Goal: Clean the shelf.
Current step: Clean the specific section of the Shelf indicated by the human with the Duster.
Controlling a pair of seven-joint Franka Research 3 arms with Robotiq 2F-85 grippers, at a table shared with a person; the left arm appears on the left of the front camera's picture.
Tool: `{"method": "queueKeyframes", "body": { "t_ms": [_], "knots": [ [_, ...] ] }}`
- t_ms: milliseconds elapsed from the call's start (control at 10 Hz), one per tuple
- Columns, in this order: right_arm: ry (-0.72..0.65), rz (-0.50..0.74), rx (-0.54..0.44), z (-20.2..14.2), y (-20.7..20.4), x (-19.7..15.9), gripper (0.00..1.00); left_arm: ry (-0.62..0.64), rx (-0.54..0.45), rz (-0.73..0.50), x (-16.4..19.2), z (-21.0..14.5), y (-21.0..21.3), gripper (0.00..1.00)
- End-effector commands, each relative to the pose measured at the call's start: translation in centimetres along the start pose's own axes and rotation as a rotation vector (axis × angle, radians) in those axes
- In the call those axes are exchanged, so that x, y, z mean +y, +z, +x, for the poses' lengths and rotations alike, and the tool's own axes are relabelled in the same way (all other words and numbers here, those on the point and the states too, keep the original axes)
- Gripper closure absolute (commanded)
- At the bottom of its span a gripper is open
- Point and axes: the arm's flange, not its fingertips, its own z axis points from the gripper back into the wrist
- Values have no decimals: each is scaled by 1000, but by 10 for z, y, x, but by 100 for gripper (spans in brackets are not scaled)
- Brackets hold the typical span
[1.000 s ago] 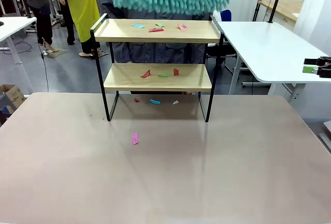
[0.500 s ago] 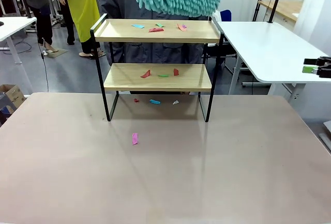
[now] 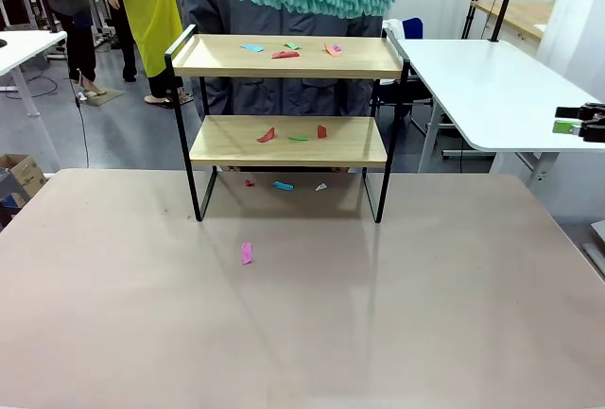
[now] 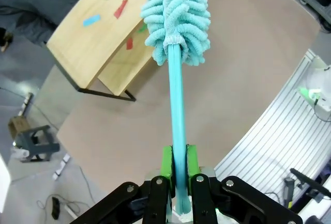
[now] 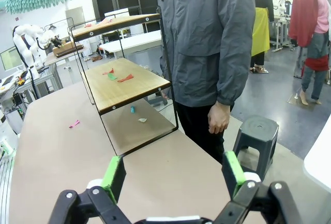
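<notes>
I have the left gripper [image 4: 176, 169] clamped on the teal duster [image 4: 178, 17] handle so its head hangs ahead above the shelf [image 3: 217, 55] and its paper scraps [image 3: 285, 54], while the right gripper [image 5: 173, 177] sits wide open, well aside.

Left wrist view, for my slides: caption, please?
Left end effector grips a teal duster above the scrap-littered shelf.

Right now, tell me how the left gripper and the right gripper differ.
The left gripper is shut on the handle of the duster; the right gripper is wide open and holds nothing. The left gripper looks down on the shelf from above; the right gripper faces it from the side, low down. Both are black with green pads.
</notes>
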Motion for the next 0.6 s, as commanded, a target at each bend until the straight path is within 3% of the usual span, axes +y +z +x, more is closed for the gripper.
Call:
{"method": "queueKeyframes", "body": {
  "t_ms": [0, 100, 300, 400, 500],
  "knots": [
    [6, -5, -1, 3, -1, 2, 0, 95, 4, 27, -42, 37, -11, 87],
    [6, -5, -1, 3, -1, 2, 0, 203, 18, 108, -63, 51, -19, 87],
    [6, -5, -1, 3, -1, 2, 0, 407, 15, 115, -94, 79, -43, 87],
    [6, -5, -1, 3, -1, 2, 0, 528, 20, 187, -116, 90, -56, 87],
    [6, -5, -1, 3, -1, 2, 0, 568, -6, 215, -132, 98, -64, 87]
  ]
}}
